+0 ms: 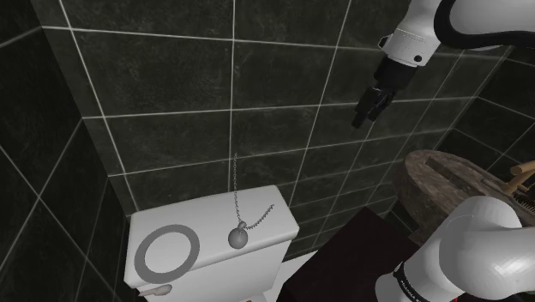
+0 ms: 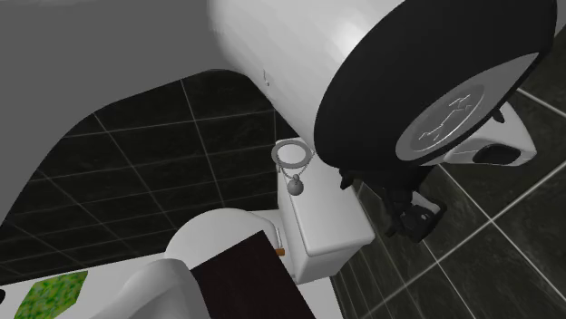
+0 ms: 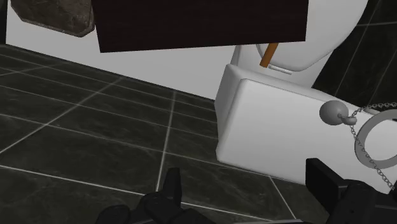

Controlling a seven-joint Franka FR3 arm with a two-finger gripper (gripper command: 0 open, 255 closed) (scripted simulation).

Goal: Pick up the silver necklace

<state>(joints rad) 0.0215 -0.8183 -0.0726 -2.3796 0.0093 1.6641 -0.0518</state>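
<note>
Necklace (image 1: 237,238) lies on toilet tank (image 1: 210,232) lid, well apart from gripper (image 1: 363,116): ahead, outside one finger, not between. Jaws spread, empty. Chain trails from ball pendant.

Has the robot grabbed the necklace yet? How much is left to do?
Nothing looks done yet. The silver chain necklace with a ball pendant lies untouched on the white toilet tank lid. The black end effector hangs high up by the dark tiled wall, open and empty. It has to come down over the necklace, close on it and lift it.
</note>
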